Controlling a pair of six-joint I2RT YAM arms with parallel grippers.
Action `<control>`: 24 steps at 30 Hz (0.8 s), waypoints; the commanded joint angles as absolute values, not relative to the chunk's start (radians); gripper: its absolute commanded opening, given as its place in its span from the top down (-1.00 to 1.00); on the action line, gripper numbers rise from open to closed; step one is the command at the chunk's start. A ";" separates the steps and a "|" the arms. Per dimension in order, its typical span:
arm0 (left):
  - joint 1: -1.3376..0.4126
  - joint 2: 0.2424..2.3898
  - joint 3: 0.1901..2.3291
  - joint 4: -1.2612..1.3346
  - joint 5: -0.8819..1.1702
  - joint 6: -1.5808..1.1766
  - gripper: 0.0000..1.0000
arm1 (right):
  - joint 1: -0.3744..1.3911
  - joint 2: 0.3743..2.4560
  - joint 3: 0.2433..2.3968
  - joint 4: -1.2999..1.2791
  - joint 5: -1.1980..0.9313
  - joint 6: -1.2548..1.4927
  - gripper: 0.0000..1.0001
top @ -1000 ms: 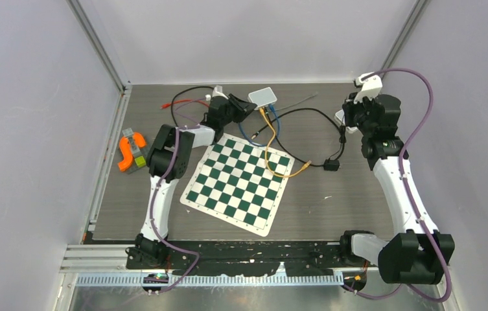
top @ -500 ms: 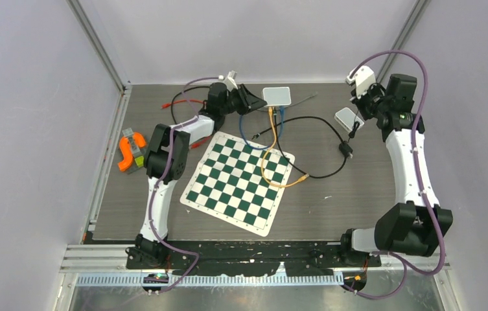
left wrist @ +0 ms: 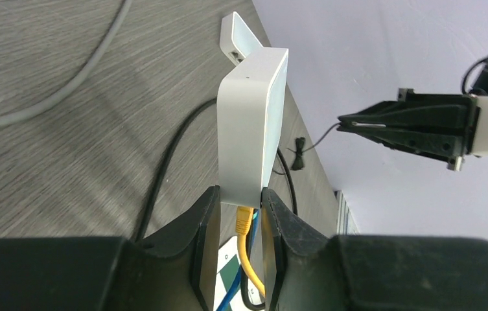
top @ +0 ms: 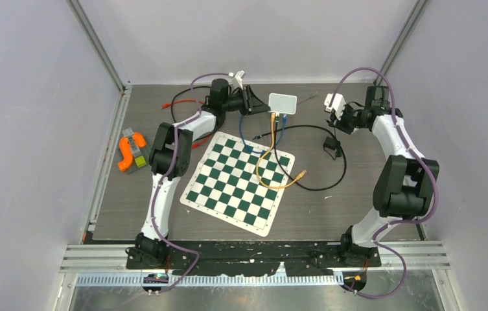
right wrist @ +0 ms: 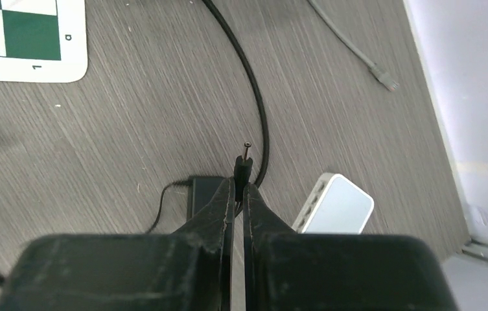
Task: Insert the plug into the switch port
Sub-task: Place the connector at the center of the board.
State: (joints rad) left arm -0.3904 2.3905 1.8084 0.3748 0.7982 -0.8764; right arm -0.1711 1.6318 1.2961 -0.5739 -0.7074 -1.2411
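Mostly, the right end effector (right wrist: 239, 186) hides the plug (right wrist: 244, 166) (tip shows).

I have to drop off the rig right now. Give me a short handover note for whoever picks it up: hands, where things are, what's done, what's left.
Left hand: shut on the switch, holding it roughly flat above the table. A yellow cable and a blue one are plugged into the end nearest the hand.
Right hand: shut on the plug, tip sticking out past the fingers, pointing toward the switch with a clear gap between them.
Done: both parts are gripped and off the table.
Left: the plug is not in. Its port does not show in any view, so find it, line up and push in.
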 commanded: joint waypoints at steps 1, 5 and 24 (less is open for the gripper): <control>-0.375 2.397 1.881 0.397 0.943 -0.853 1.00 | -0.156 1.688 1.380 -0.605 -0.787 -1.351 0.90; -0.368 2.405 1.902 0.384 0.996 -0.834 1.00 | -0.119 1.741 1.400 -0.605 -0.728 -1.368 0.90; -0.359 2.396 1.927 0.213 1.122 -0.726 1.00 | 0.000 1.834 1.419 -0.460 -0.693 -1.367 0.90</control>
State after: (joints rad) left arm -0.3641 2.4203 1.8812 0.2729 1.0683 -0.7918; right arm -0.0082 1.8256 1.3697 -0.5011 -0.6853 -1.3518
